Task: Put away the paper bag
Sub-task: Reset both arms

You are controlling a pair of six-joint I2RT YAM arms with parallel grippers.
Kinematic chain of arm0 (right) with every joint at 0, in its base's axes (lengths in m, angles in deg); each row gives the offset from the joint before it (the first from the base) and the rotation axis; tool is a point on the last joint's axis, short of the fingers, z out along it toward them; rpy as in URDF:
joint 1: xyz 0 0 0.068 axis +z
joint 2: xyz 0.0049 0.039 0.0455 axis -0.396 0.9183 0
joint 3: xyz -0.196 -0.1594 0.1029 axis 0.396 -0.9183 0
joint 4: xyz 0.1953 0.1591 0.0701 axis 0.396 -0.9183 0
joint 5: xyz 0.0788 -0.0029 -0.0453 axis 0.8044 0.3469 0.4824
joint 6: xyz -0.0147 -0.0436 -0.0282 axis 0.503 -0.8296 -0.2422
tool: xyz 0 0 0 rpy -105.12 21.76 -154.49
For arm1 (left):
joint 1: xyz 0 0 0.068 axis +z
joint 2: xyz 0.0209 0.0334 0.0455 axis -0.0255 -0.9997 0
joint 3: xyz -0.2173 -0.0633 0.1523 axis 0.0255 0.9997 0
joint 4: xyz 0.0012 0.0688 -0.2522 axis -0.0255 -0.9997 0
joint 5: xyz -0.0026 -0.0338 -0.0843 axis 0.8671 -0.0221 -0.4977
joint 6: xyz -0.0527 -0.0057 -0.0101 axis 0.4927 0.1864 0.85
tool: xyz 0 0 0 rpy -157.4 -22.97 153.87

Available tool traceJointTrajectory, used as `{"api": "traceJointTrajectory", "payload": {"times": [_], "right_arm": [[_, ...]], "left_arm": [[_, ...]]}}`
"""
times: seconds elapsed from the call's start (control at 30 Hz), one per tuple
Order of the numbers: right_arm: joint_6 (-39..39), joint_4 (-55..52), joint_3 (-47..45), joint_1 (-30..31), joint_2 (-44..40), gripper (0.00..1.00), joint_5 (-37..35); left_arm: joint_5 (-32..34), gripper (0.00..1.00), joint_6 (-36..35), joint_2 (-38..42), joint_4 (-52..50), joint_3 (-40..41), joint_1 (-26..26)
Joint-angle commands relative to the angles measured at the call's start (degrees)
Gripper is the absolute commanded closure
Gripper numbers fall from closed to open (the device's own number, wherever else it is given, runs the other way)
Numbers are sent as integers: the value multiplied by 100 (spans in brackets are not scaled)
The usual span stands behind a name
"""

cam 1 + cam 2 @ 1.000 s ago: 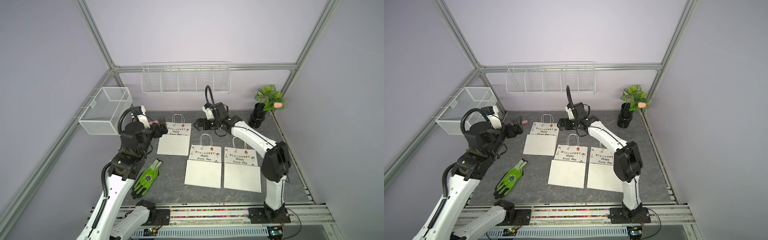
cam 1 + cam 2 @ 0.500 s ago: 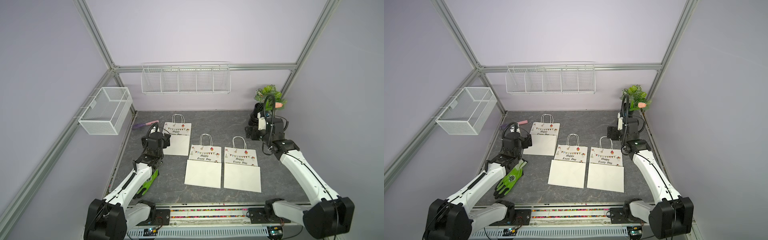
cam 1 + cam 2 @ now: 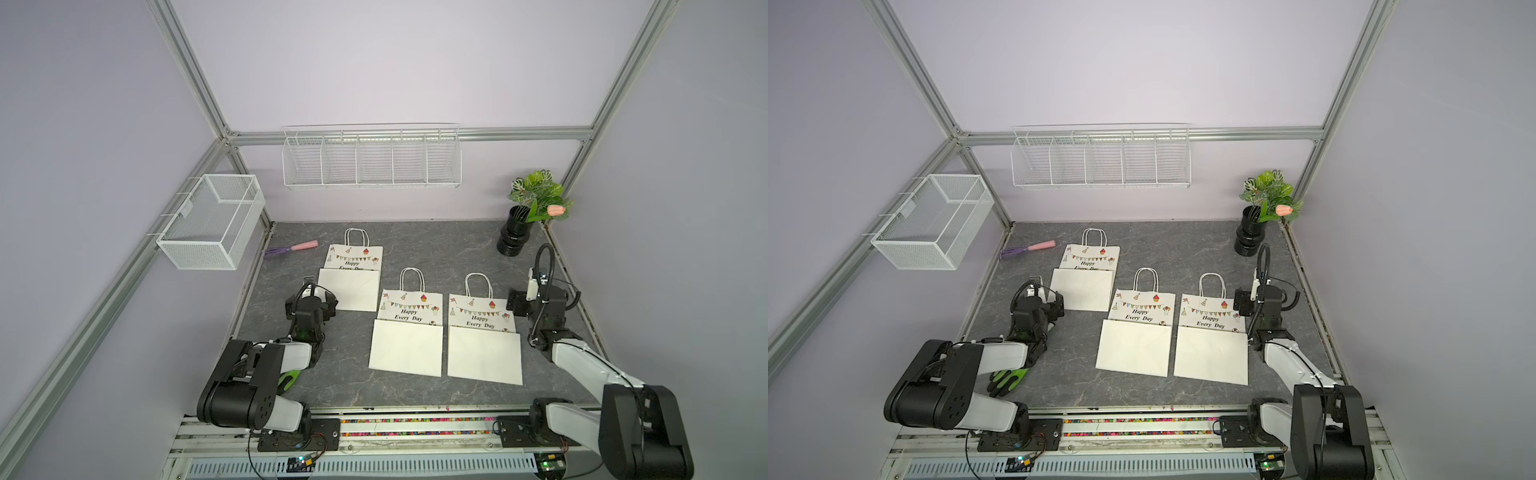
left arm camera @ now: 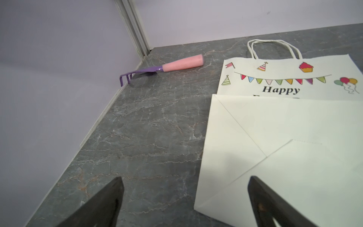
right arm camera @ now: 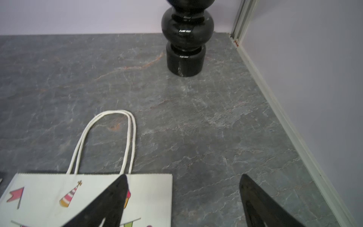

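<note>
On the grey worktop (image 3: 449, 249), in both top views, three paper bags lie flat. Their long axes run front to rear, with the handles toward the rear edge. The rear-left bag (image 3: 351, 282) lies toward the rear-left corner. The middle bag (image 3: 407, 340) and the right bag (image 3: 484, 345) lie side by side nearer the front edge. The left claw (image 3: 316, 293) sits spread at the rear-left bag's front-left corner. The right claw (image 3: 542, 297), also spread, sits just beside the right bag's handle end. Each arm is nearer its own bag, and neither holds anything. Compared with half a second ago, both claws have drawn back toward the front edge, the right one away from the black vase (image 3: 514, 239). The bags have not moved.

In the left wrist view, the left claw (image 4: 184, 178) straddles the folded bottom corner of the rear-left bag (image 4: 284, 127), with one finger over paper and one over bare stone.

In the right wrist view, the right claw (image 5: 183, 176) straddles the top corner of the right bag (image 5: 59, 196), whose handles point toward the rear edge, where the black vase (image 5: 186, 39) stands.
</note>
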Motion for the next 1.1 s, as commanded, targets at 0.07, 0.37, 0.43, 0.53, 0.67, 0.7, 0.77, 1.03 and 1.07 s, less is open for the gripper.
{"api": "traceJointTrajectory", "payload": {"times": [0.07, 0.37, 0.43, 0.53, 0.67, 0.7, 0.77, 1.03, 1.07], "right_arm": [[232, 1727, -124, -199, 523, 11, 86], [217, 2967, -638, -250, 1218, 11, 297], [200, 3546, -799, -222, 1509, 11, 227], [61, 3852, -795, -135, 1862, 11, 325], [14, 3232, -462, 68, 1919, 11, -201], [17, 3274, -418, 86, 1991, 11, -301], [-47, 3158, -351, 145, 2005, 11, -313], [-335, 3002, -263, 221, 2012, 11, 167], [-330, 3003, -261, 224, 2024, 11, 184]], "left_arm": [[-401, 1, 146, -15, 671, -208, 206], [-1212, 1, 374, -275, 93, -600, 672], [-1171, 1, 393, -279, 109, -593, 672], [-1192, 1, 397, -265, 81, -611, 670], [-1192, 1, 388, -271, 65, -606, 672], [-1170, 1, 393, -275, 64, -618, 671], [-1146, 1, 402, -279, 24, -639, 670], [-1109, 1, 388, -289, 43, -626, 654], [-1125, 1, 375, -277, 34, -631, 654]]}}
